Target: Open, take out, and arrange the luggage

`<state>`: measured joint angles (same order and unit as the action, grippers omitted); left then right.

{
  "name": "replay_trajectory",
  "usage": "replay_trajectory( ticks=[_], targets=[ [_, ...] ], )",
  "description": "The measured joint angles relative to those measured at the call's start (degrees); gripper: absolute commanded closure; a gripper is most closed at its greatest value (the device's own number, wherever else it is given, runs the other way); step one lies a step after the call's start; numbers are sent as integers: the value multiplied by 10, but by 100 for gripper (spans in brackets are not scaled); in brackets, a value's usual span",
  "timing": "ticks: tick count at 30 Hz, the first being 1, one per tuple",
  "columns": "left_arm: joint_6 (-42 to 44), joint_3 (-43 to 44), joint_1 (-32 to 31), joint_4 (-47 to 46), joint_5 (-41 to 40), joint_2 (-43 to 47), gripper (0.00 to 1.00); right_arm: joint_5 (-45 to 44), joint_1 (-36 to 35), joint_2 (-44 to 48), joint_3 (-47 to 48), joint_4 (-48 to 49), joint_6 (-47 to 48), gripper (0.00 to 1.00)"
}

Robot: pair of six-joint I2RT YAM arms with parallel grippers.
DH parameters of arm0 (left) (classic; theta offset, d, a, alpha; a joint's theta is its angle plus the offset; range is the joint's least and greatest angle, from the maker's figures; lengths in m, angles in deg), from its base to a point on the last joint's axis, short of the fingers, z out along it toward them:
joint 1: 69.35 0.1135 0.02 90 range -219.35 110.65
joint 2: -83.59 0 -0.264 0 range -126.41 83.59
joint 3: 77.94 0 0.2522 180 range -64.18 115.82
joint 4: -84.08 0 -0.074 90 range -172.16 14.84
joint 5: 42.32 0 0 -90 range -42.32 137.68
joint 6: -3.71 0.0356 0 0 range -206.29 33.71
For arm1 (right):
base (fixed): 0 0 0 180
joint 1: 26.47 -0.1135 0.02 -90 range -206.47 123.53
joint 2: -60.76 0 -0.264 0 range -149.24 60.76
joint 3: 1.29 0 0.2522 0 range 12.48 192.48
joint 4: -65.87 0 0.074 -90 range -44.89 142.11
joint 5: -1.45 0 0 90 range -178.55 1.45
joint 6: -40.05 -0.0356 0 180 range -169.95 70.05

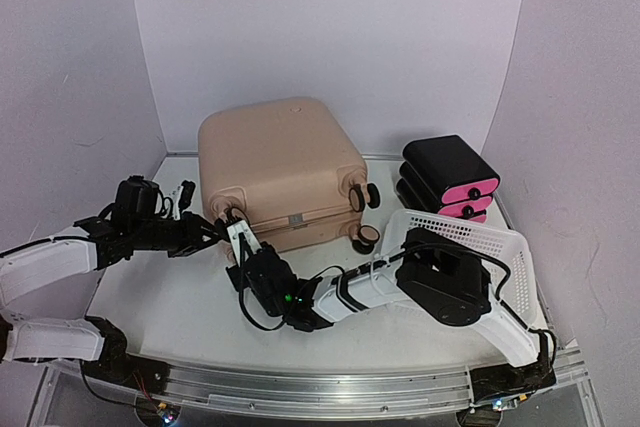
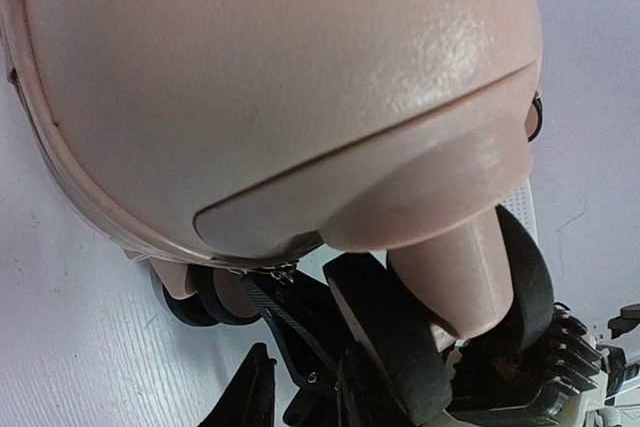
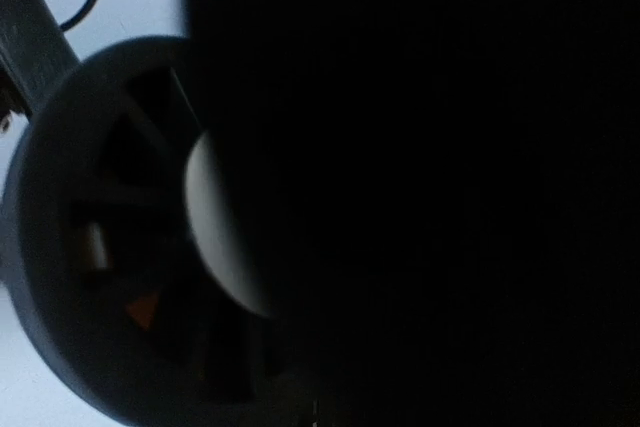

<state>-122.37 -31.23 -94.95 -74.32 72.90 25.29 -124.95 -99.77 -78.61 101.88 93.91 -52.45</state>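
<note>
The pale pink luggage [image 1: 275, 162] lies closed on the table, wheels toward me. It fills the left wrist view [image 2: 280, 77], with its zipper seam and a small metal pull [image 2: 272, 272] at the lower edge. My left gripper [image 1: 213, 229] is at the case's front left corner, beside a wheel. Its black fingers [image 2: 395, 342] stand apart under the seam [image 2: 320, 347]. My right gripper [image 1: 240, 244] reaches across to the same corner. Its wrist view is almost black, showing only a wheel [image 3: 100, 247] up close, and its fingers are hidden.
A black-and-pink stacked drawer box [image 1: 450, 177] stands at the back right. A white perforated basket [image 1: 500, 242] lies at the right, partly under my right arm. The case's other wheels [image 1: 365, 217] point toward the basket. White walls close in behind and at both sides.
</note>
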Motion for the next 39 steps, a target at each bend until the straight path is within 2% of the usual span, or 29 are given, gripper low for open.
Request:
replay_trajectory(
  ticks=[8, 13, 19, 24, 29, 32, 35, 36, 39],
  targets=[
    [0, 0, -6, 0, 3, -10, 76, -16, -4, -13, 30, -17, 47, 100],
    [21, 0, -6, -4, 11, -18, 65, -9, -4, -13, 30, -23, 85, 100],
    [81, -4, -11, -44, 64, -59, 54, 6, -5, -13, 22, -11, 112, 100],
    [121, -11, -6, -81, 72, -63, 56, 9, -6, -13, 16, 5, 111, 100],
    [106, -26, -5, -101, 64, -54, 55, -2, -7, -13, 23, -3, 119, 100],
    [87, -47, -5, -107, 48, -21, 48, -11, -10, -14, 26, -9, 122, 100],
    [77, -56, -7, -69, 30, 29, 42, -16, -12, -14, 26, -8, 123, 100],
    [77, -54, -7, -43, 16, 46, 39, -17, -12, -15, 26, -8, 123, 100],
    [95, -17, 2, 68, -29, 78, 38, -20, -13, -17, 28, -7, 123, 100]
  ],
)
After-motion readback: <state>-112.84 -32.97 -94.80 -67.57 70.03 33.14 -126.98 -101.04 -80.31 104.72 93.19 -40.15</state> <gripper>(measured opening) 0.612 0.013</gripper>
